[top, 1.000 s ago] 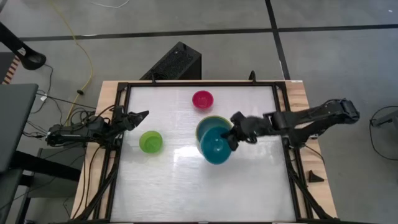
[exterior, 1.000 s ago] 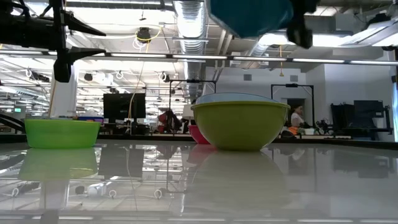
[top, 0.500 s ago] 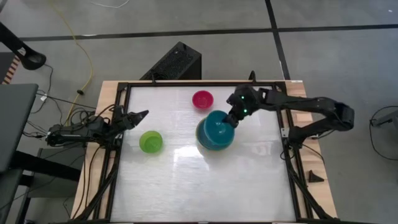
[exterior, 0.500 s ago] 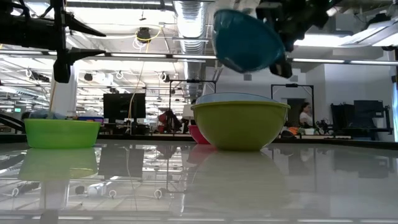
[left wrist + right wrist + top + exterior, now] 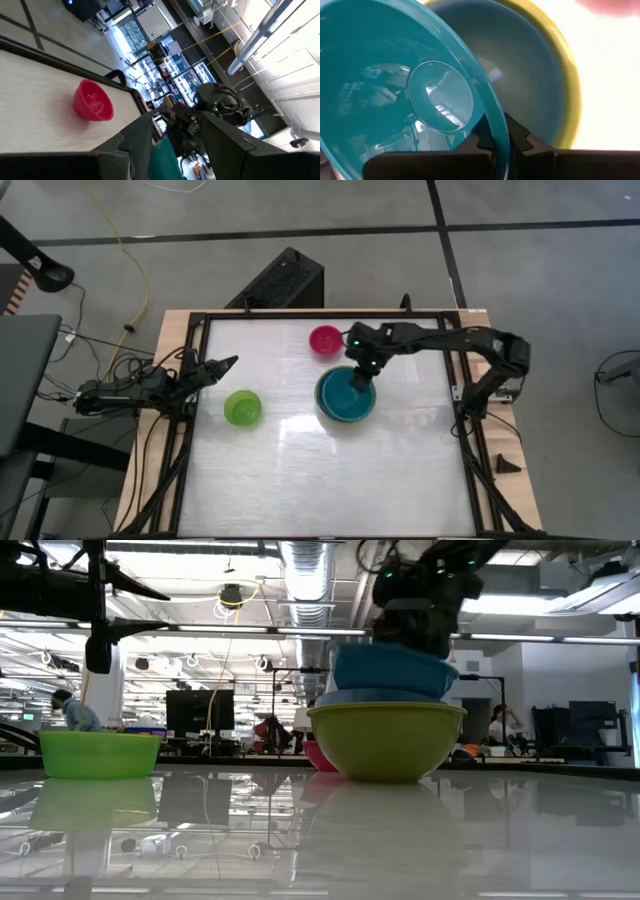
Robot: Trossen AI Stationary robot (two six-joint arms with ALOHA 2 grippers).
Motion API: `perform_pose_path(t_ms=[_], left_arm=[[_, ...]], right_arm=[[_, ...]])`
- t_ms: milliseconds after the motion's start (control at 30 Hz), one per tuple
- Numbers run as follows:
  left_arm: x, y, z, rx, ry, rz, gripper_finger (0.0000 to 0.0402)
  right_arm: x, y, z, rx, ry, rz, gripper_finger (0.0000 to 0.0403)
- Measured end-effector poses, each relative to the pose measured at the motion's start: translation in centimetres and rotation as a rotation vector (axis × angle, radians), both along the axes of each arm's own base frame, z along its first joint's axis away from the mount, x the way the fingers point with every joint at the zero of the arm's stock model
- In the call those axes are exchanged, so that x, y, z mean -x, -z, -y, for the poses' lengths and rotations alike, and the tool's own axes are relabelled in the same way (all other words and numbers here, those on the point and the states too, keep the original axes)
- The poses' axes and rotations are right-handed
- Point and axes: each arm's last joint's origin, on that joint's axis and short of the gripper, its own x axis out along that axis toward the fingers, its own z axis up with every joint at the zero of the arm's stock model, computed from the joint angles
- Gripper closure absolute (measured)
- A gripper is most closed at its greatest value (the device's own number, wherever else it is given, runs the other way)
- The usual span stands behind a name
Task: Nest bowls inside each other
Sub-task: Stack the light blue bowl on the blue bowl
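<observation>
Right claw [image 5: 362,373], clamped on the teal bowl's [image 5: 347,395] rim, holds it tilted directly over the olive bowl [image 5: 386,740]; left claw [image 5: 226,364] waits apart, counter-side.

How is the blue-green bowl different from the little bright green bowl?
The teal bowl is bigger than the small green bowl. The right gripper pinches the teal bowl's rim, held over the olive bowl; the small green bowl sits alone on the table, untouched. Both are round and face up.
</observation>
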Motion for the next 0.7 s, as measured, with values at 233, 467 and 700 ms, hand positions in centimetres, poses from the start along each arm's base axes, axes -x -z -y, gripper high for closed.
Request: perform_pose_path(t_ms=[233,467,700], left_arm=[[0.0,0.0,0.0,0.014,0.009,0.009,0.0246],[0.0,0.0,0.0,0.014,0.01,0.01,0.0246],[0.0,0.0,0.0,0.01,0.009,0.006,0.0246]], right_arm=[[-2.9,0.2,0.5,0.065,-0.045,-0.107,0.037],[-4.3,1.6,0.2,0.055,-0.096,-0.218,0.0369],[-4.2,1.4,-0.1,0.118,-0.065,-0.246,0.033]])
